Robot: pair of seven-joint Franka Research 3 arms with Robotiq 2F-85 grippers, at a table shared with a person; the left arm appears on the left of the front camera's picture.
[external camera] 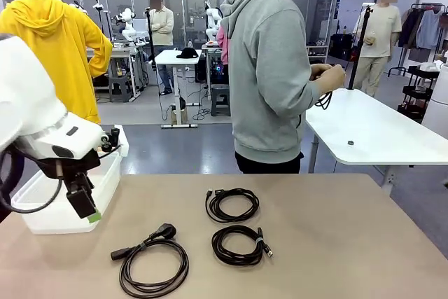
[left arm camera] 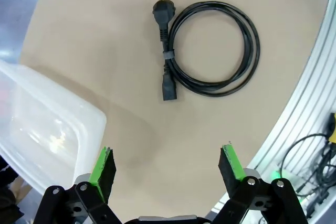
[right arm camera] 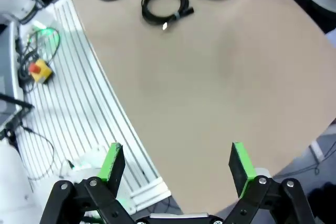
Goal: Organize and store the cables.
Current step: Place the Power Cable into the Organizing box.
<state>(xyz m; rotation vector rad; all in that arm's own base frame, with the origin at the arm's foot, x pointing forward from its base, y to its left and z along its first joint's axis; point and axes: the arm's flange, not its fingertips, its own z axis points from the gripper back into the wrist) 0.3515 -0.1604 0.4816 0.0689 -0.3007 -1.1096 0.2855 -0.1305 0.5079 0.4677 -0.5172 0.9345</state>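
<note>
Cables [external camera: 232, 205] are lying as three coils right of the bin [external camera: 42, 223], plug cord [left arm camera: 210, 48] nearest it. Looking light and floppy; loops likely spilling, so going for the tied section. Left gripper [left arm camera: 168, 167] and right gripper [right arm camera: 176, 163] are both hanging open, empty.

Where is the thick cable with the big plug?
Front view: the thick cable lies near the table's front edge, left of centre, between the white bin and a thinner coil.

Matt tan table [external camera: 336, 243]; translucent plastic bin [external camera: 42, 204]; smooth black rubbery cables [external camera: 232, 204]
</note>
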